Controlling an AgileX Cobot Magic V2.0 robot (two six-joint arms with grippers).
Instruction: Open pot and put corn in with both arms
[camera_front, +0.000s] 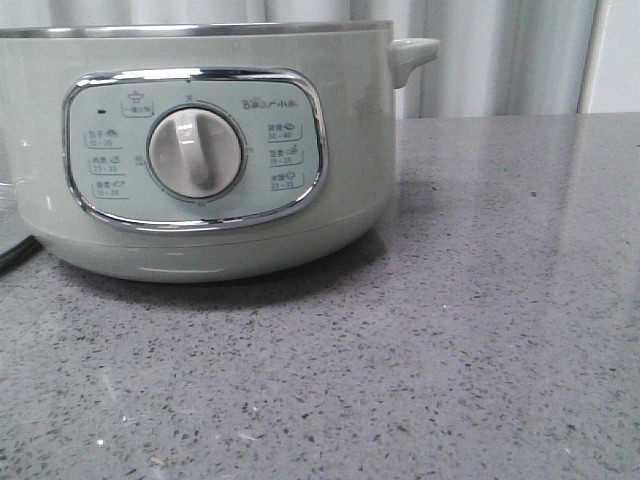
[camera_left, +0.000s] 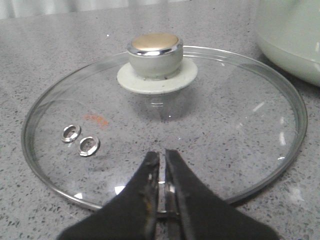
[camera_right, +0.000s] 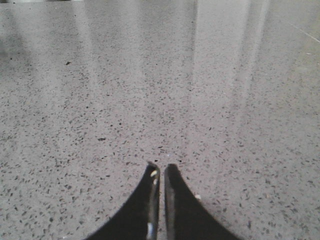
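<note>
Standing on the grey speckled bench (camera_front: 480, 330), one pot (camera_front: 200, 150) shows one white dial (camera_front: 196, 152) and one side handle (camera_front: 412, 52). One glass lid (camera_left: 165, 135) with one knob (camera_left: 155, 52) and two vent holes lies flat beside the pot. Left gripper (camera_left: 162, 159) above that lid and right gripper (camera_right: 160, 171) over bare bench each have fingers pressed together, holding nothing.

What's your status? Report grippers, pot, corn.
Left gripper shut, empty, over glass lid lying on counter beside pot. Right gripper shut, empty, over bare counter. Corn not in view.
</note>
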